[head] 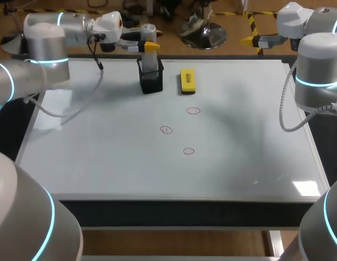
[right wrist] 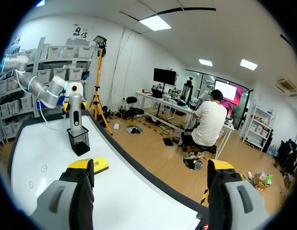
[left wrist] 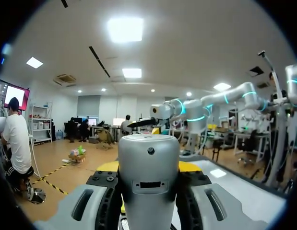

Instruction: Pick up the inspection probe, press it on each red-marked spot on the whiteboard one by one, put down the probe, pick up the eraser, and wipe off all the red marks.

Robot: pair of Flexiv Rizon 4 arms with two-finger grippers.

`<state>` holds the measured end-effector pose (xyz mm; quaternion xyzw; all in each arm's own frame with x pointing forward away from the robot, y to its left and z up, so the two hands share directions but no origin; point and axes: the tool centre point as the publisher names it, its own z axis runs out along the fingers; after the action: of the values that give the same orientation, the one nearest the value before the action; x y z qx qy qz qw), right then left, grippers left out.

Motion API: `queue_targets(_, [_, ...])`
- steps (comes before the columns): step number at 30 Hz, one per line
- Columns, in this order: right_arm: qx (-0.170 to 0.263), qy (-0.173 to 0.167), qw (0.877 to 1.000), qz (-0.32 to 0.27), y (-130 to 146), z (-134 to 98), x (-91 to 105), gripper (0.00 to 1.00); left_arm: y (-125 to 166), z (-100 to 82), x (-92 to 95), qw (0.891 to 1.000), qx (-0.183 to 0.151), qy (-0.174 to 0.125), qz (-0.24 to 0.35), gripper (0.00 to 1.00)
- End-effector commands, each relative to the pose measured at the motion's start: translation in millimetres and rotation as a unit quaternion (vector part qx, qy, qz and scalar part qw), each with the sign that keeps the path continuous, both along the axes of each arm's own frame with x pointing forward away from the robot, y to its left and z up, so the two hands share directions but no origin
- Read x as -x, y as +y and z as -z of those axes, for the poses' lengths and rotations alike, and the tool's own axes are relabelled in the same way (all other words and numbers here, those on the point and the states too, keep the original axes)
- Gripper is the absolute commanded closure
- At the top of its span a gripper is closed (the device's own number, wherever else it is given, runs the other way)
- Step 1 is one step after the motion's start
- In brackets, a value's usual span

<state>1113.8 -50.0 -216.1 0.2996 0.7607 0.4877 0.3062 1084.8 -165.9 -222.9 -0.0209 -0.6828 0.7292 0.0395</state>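
Left pincer [head: 148, 47] tight on probe [left wrist: 148, 163]

Silver probe [head: 151, 64] upright in black holder [head: 152, 82], yellow eraser [head: 187, 80] beside it, three red circles [head: 193, 111] on the whiteboard [head: 103, 157].

Arms, two: left arm [head: 46, 51], right arm [head: 318, 70]. Grippers, two as well: left gripper [left wrist: 148, 167], right gripper [right wrist: 150, 167]. One probe [right wrist: 75, 111], clasped by the left gripper, standing in one holder [head: 152, 82]. One eraser [head: 187, 80], just beside that. Red marks, counting out from the left gripper: first mark [head: 193, 111], second mark [head: 166, 130], third mark [head: 189, 151]. Three, on one whiteboard [head: 103, 157].
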Motion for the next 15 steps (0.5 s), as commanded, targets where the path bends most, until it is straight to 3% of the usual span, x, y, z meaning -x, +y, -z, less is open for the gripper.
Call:
queue_targets(1, [0.000,0.000,1.000,0.000,0,0,0.0,0.00,2,-21.3,10.8,1.000,-0.019,-0.003,-0.015,1.00])
queue_targets(15, [0.000,0.000,1.000,0.000,0,0,0.0,0.00,6,-72.0,19.3,1.000,-0.009,0.009,-0.017,1.00])
